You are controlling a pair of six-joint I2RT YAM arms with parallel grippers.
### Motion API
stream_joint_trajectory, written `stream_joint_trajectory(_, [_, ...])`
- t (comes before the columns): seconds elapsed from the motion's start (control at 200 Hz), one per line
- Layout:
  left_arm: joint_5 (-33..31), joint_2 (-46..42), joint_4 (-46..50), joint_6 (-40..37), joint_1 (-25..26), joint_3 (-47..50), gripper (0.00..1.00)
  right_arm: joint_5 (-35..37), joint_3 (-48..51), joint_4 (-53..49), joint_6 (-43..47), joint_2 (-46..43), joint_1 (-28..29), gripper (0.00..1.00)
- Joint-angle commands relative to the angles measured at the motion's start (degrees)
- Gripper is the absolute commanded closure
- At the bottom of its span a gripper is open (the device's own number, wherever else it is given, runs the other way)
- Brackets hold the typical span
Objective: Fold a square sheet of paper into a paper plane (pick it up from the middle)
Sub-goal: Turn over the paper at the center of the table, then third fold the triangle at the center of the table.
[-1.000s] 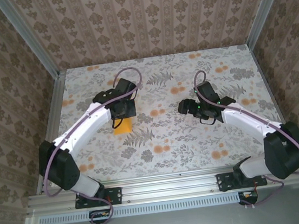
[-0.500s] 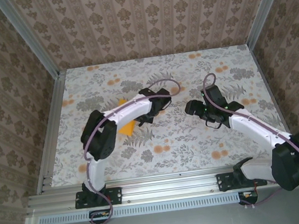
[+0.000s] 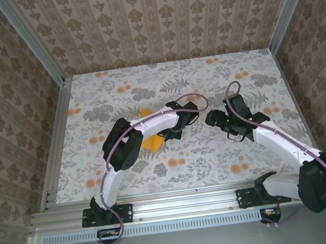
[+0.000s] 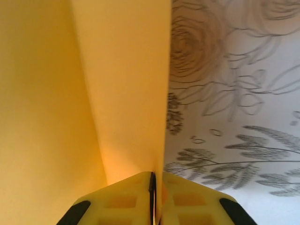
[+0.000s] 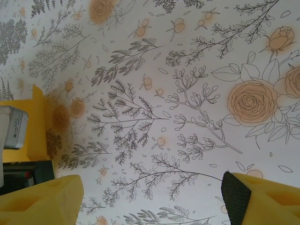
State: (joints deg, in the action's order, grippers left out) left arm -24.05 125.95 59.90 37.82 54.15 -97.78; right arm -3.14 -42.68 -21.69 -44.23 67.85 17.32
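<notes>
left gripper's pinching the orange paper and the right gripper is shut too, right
No, the right gripper is open, its jaws wide apart in the right wrist view. The left gripper does pinch the orange paper.

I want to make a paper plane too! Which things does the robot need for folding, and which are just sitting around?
For the job:
- orange sheet of paper
- left gripper, pinched shut on the paper's edge
- right gripper, open and empty

Just there:
- flowery table cover
- patterned walls
- metal frame
</notes>
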Motion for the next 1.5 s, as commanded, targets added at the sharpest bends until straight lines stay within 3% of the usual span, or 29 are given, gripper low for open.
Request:
stream_joint_trajectory(0.0, [3.2, 1.1, -0.4, 0.2, 0.2, -2.3, 0.80, 1.1, 0.7, -1.8, -1.2, -1.3, -0.5, 0.20])
stream_joint_trajectory(0.155, [8.7, -0.4, -1.5, -1.5, 0.3, -3.7, 0.65, 1.3, 1.1, -2.0, -1.6, -2.4, -0.9, 0.20])
stream_joint_trajectory(0.325, [21.2, -9.1, -6.0, -3.3, 0.2, -4.2, 0.52, 0.3, 2.7, -1.0, -1.7, -4.0, -1.5, 0.20])
stream_joint_trajectory(0.59, [32.3, -22.8, -13.1, -1.1, -5.2, 4.5, 0.38, -12.8, 3.4, 6.8, -0.7, -0.8, -0.8, 0.19])
stream_joint_trajectory(0.935, [37.5, -37.7, -24.4, 3.7, -19.1, 28.9, 0.25, -16.8, -1.0, 17.0, -9.0, 15.0, 14.1, 0.18])
stream_joint_trajectory(1.045, [41.2, -39.1, -27.9, 4.6, -21.3, 34.7, 0.30, -16.3, -2.4, 18.9, -12.4, 19.3, 16.9, 0.19])
stream_joint_trajectory(1.305, [44.9, -34.8, -34.3, 5.7, -21.6, 40.1, 0.62, -15.6, -3.4, 19.7, -14.5, 23.4, 17.8, 0.24])
stream_joint_trajectory(1.495, [44.3, -30.9, -36.9, 5.1, -21.4, 41.7, 0.69, -15.6, -3.5, 19.7, -14.5, 24.0, 17.8, 0.24])
